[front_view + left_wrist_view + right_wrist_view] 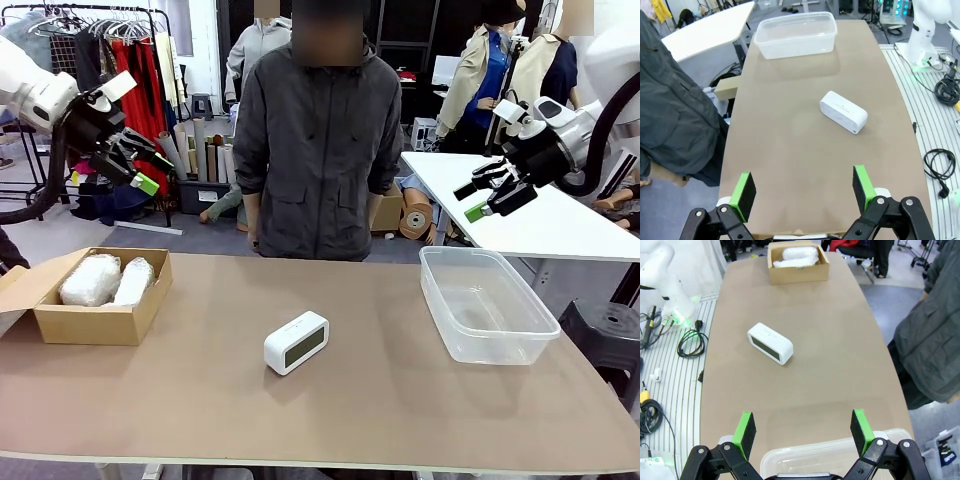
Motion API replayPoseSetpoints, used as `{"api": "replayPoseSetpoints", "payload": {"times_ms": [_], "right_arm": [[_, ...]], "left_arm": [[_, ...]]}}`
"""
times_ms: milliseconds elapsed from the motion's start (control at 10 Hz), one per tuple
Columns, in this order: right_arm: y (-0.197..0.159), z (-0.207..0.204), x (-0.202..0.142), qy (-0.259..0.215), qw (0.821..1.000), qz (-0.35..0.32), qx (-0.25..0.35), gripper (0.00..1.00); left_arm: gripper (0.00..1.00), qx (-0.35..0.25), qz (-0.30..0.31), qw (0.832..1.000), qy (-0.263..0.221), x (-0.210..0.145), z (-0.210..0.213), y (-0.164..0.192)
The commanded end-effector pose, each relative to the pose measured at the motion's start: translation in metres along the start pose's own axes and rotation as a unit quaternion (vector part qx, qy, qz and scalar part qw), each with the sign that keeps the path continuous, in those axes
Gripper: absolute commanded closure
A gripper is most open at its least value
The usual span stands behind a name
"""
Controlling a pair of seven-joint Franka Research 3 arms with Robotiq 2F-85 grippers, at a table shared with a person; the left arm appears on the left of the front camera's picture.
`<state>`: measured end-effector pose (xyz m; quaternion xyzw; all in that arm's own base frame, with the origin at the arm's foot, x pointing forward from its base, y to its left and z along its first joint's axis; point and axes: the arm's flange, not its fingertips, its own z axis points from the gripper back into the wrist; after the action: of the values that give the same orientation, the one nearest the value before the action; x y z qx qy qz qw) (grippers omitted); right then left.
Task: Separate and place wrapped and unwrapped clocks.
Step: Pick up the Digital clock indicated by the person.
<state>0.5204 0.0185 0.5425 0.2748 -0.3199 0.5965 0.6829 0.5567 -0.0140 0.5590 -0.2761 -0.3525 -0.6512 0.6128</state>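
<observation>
Bare clock (pixel 296 342) lies skewed, well ahead of left gripper (pixel 804 189) and right gripper (pixel 802 430), jaws spread, empty. Risk: pinching across rounded corners squirts it sideways.

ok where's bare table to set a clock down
Bare table between the cardboard box and the clock, between the clock and the clear tub, and along the near edge. Crowded: the box, holding two wrapped bundles.

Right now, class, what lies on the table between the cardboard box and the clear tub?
The unwrapped clock; otherwise bare tabletop, seen in the front view.
</observation>
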Motion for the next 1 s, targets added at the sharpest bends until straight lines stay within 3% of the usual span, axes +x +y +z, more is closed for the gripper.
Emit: {"api": "replayPoseSetpoints", "payload": {"times_ms": [0,400,500,900], "right_arm": [[0.001,0.0004,0.0007,0.0,1.0,0.001,-0.002,0.0],[0.001,0.0004,0.0007,0.0,1.0,0.001,-0.002,0.0],[0.001,0.0004,0.0007,0.0,1.0,0.001,-0.002,0.0],[0.001,0.0004,0.0007,0.0,1.0,0.001,-0.002,0.0]], "left_arm": [[0.0,-0.003,0.006,1.0,0.01,-0.007,-0.0016,0.0008],[0.0,-0.014,-0.007,0.999,0.031,-0.0124,-0.0045,0.003],[0.0,-0.008,0.006,1.0,0.012,-0.0113,-0.0038,0.0016],[0.0,-0.008,0.006,1.0,0.012,-0.0113,-0.0038,0.0016]]}}
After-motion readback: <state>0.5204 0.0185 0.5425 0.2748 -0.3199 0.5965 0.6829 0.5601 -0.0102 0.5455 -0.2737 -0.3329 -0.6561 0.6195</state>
